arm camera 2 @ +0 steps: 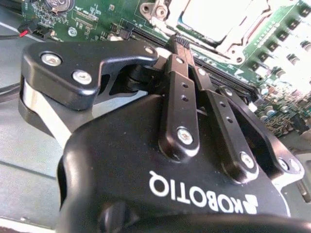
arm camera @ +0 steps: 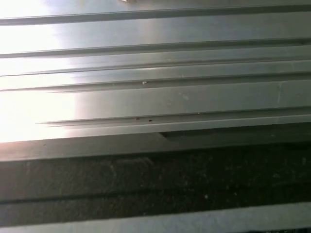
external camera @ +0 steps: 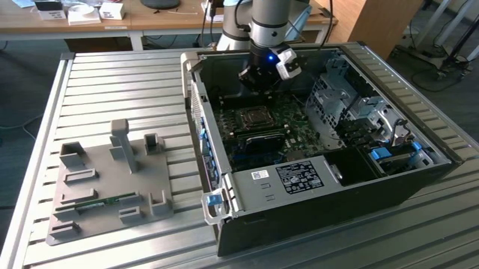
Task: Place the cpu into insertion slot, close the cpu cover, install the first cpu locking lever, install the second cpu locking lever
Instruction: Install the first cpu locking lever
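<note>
My gripper (external camera: 259,83) hangs inside the open computer case (external camera: 322,213), just above the back end of the green board. In the second wrist view its two black fingers (arm camera 2: 181,87) run together to a shut tip (arm camera 2: 181,42) with nothing visible between them. Beyond the tip sits the insertion slot (arm camera 2: 221,22), where the pale silver cpu top (arm camera 2: 214,17) shows inside the metal cpu cover frame (arm camera 2: 163,14), which lies flat. In the exterior view the slot (external camera: 254,117) is a short way in front of the gripper and apart from it.
Long black memory slots (external camera: 258,136) run beside the socket. Drive cages (external camera: 351,106) and a labelled metal box (external camera: 299,176) crowd the case. A grey fixture plate (external camera: 112,185) holding a green memory stick (external camera: 97,203) lies at the exterior view's left on the ribbed metal table (arm camera: 155,97).
</note>
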Tool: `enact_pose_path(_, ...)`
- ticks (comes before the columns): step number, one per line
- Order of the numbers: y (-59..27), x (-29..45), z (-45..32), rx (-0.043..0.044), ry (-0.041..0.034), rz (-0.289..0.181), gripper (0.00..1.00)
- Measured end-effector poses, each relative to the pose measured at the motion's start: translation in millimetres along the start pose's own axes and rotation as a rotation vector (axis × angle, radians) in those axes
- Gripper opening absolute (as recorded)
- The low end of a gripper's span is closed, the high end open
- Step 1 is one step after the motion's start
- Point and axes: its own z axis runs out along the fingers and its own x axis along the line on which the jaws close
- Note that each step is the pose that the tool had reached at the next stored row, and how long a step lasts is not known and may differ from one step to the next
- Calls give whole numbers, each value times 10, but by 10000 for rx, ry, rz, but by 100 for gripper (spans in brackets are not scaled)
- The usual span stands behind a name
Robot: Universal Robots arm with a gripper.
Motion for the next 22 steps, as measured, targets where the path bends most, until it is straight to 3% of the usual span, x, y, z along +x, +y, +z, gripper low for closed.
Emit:
enact_pose_path(12,-39,9,-1,7,14,-177,10)
enact_pose_path(17,-39,7,1,46,340,-172,10)
enact_pose_path(22,-61,5,1,45,345,-174,10)
